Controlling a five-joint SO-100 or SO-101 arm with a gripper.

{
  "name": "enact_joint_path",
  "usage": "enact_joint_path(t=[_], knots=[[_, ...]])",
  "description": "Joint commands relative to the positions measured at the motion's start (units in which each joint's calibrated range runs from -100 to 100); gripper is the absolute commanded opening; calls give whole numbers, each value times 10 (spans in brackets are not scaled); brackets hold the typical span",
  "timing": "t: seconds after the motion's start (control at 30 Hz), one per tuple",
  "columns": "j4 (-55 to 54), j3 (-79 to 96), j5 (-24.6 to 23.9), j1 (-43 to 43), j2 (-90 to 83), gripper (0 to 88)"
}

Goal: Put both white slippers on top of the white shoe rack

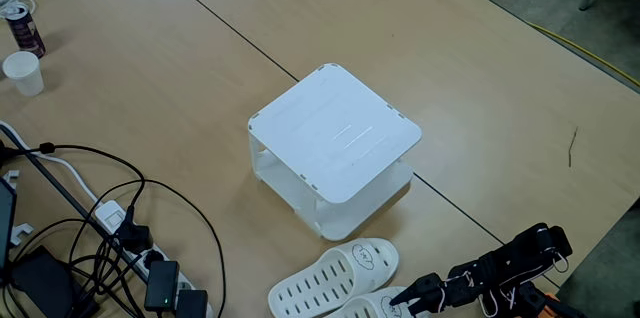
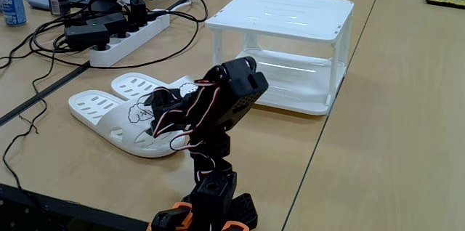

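The fingers [image 1: 408,299] are lowered over the strap of the nearer slipper [image 2: 149,133], part open and not yet clenched on it. Both slippers are seen lying flat on the counter [image 2: 363,151], side by side and touching, so neither is yet lifted. The second slipper [image 1: 330,276] lies just beyond, near the rack's foot. Further on, the white shoe rack [image 1: 335,138] stands upright with its top bare, ready for both. To the left of it, a power strip [image 2: 131,38] and cables are seen.
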Motion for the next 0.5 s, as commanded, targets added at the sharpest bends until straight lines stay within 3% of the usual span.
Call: enact_joint_path(t=[0.0, 0.47], knots=[[-47, 4, 4, -2, 23, 205], [-119, -20, 4, -4, 89, 205]])
